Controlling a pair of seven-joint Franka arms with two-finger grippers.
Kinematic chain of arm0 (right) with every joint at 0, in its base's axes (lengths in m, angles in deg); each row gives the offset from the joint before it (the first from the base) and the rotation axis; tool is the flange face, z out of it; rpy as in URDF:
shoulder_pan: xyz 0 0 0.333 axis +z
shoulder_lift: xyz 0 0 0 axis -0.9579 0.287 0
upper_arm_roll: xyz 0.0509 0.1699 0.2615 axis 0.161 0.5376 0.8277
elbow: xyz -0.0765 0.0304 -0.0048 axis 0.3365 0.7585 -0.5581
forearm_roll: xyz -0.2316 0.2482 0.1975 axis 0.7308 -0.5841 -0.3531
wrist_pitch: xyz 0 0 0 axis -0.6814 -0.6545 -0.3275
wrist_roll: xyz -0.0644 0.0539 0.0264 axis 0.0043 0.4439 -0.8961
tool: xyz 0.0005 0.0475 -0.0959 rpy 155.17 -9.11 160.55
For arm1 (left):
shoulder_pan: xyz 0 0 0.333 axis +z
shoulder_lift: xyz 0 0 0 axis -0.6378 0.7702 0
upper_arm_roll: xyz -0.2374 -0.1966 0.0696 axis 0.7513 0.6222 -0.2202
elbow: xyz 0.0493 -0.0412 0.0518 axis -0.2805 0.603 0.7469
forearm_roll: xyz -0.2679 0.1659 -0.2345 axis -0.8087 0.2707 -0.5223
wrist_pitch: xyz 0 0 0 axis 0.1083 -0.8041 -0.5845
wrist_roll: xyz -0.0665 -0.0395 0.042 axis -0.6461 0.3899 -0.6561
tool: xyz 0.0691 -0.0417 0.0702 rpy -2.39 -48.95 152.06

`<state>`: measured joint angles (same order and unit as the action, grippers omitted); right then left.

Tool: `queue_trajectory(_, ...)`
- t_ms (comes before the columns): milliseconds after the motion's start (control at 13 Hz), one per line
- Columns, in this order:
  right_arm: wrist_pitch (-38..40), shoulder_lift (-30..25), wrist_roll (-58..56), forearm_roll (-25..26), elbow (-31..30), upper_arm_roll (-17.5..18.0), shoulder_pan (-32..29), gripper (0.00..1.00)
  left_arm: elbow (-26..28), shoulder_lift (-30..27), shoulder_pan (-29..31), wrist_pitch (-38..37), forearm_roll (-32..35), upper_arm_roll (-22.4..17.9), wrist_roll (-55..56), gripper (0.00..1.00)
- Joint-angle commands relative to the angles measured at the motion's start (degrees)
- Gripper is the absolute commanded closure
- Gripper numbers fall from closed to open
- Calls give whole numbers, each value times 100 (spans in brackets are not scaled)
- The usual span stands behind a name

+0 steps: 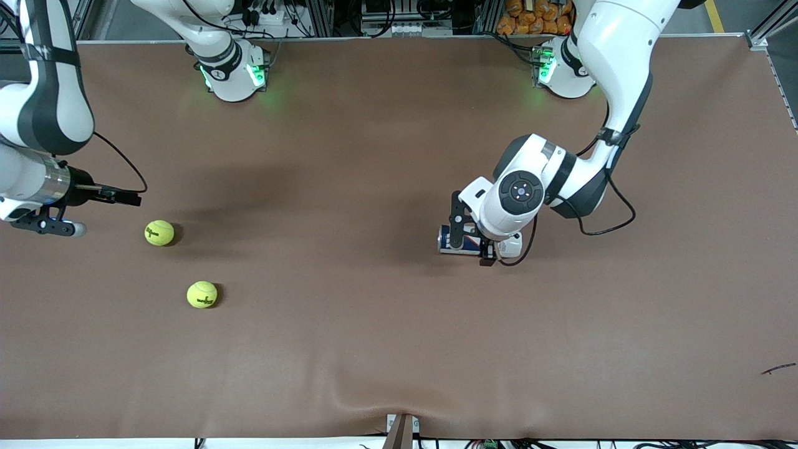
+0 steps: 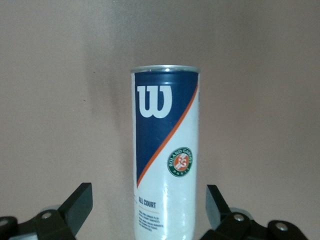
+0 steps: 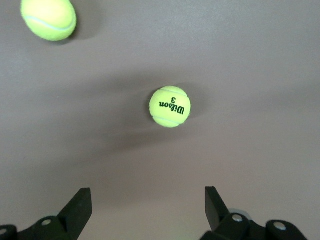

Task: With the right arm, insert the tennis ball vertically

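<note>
Two yellow tennis balls lie on the brown table toward the right arm's end: one farther from the front camera, one nearer. My right gripper is open and empty, well above the farther ball and apart from it. In the right wrist view that gripper faces a ball, with the second ball at the corner. A blue and white Wilson can lies on its side mid-table. My left gripper is open, a finger on each side of the can, not touching it.
Both arm bases stand along the table edge farthest from the front camera. A small dark scrap lies near the left arm's end. The table cloth bulges at the edge nearest the front camera.
</note>
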<state>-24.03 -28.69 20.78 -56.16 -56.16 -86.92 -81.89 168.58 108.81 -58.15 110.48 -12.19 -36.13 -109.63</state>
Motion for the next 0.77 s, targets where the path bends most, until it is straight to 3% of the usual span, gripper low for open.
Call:
queue_trajectory(0,-726,-71,-151,9,-551,64,-136,0,121,72,-3,305,153,-13,-66,0)
queue_trajectory(695,-1940,1168,-275,-113,-552,82,-523,0,1043,55,-3,1474,390,22,-66,0)
